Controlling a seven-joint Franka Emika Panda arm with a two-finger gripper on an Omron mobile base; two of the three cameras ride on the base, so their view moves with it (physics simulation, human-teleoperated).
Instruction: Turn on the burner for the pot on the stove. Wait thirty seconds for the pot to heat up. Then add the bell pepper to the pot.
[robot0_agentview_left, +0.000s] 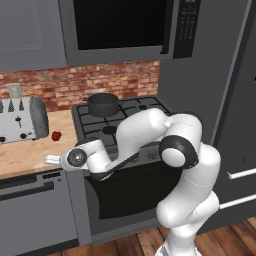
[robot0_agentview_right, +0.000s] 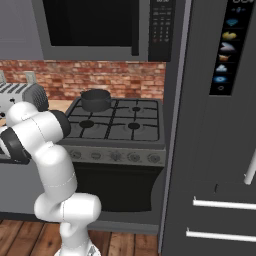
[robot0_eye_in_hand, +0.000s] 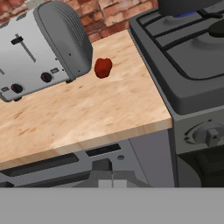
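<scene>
On the wooden table (robot0_eye_in_hand: 87, 118) beside the stove (robot0_eye_in_hand: 192, 65), we see the bell pepper (robot0_eye_in_hand: 103, 68) ahead of our clenched, empty gripper (robot0_eye_in_hand: 105, 175), near the toaster (robot0_eye_in_hand: 39, 48).

Pale wood-grain counter (robot0_eye_in_hand: 87, 118), brushed-metal toaster (robot0_eye_in_hand: 39, 48), glossy red bell pepper (robot0_eye_in_hand: 103, 68), matt dark-grey stove (robot0_eye_in_hand: 192, 94), rough brick wall (robot0_agentview_left: 100, 82).

Open counter in front of the pepper

Bare wooden counter (robot0_eye_in_hand: 87, 113) lies open between its front edge and the bell pepper (robot0_eye_in_hand: 103, 68); the toaster (robot0_eye_in_hand: 39, 48) crowds its left, the stove (robot0_eye_in_hand: 192, 65) walls the right.
</scene>
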